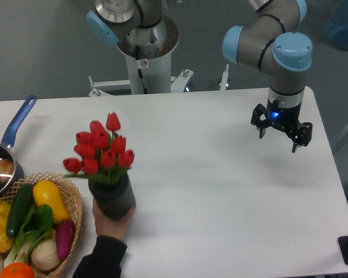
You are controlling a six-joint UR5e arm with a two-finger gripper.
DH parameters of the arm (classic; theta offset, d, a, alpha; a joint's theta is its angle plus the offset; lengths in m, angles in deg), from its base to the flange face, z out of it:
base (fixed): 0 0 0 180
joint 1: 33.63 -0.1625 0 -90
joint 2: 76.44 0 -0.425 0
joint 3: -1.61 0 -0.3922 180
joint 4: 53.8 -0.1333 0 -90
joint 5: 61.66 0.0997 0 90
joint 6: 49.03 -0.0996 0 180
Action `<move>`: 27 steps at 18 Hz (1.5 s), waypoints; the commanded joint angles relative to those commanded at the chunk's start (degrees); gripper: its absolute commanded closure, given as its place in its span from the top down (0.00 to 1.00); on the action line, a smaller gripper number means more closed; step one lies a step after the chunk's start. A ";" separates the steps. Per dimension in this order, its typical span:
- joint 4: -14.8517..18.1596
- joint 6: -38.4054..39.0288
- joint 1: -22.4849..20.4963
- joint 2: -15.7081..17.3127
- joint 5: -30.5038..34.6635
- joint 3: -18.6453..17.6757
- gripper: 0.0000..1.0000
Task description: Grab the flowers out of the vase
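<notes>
A: Standing in the vase, the flowers form a tight bunch of red tulips, with green leaves showing just above the rim. Where is the vase?

B: Held above the white table, near its front left edge, just right of the wicker basket of vegetables. A person's hand cups the dark grey, ribbed vase from below.

A: And the gripper?

B: It hangs over the right side of the table, well apart from the flowers. Its two fingers point downward and are spread apart; nothing is held between them, and they touch nothing.

A: Anything else?

B: A blue-handled pan lies at the left edge.
</notes>
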 joint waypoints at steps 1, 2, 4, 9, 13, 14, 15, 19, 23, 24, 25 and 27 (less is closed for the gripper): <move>0.00 -0.09 0.00 0.00 0.00 0.00 1.00; 0.09 -0.09 -0.09 0.00 -0.09 0.00 1.00; 0.18 -0.09 -0.18 0.00 -0.09 0.00 1.00; 0.09 0.35 -0.18 0.00 -0.17 -1.23 1.00; -0.44 -0.09 -0.27 0.17 -0.62 -5.61 1.00; -0.35 0.00 -0.26 0.35 -0.62 -6.76 1.00; -0.44 -0.09 -0.35 0.35 -0.70 -7.81 1.00; -0.44 0.35 1.75 0.53 -5.25 -8.61 1.00; -0.44 5.44 4.56 2.11 -13.70 -8.61 1.00; -0.61 5.88 5.53 2.37 -15.28 -8.61 1.00; -0.62 5.89 6.41 2.46 -18.69 -8.53 1.00; -0.62 5.45 7.03 2.20 -27.46 -8.53 1.00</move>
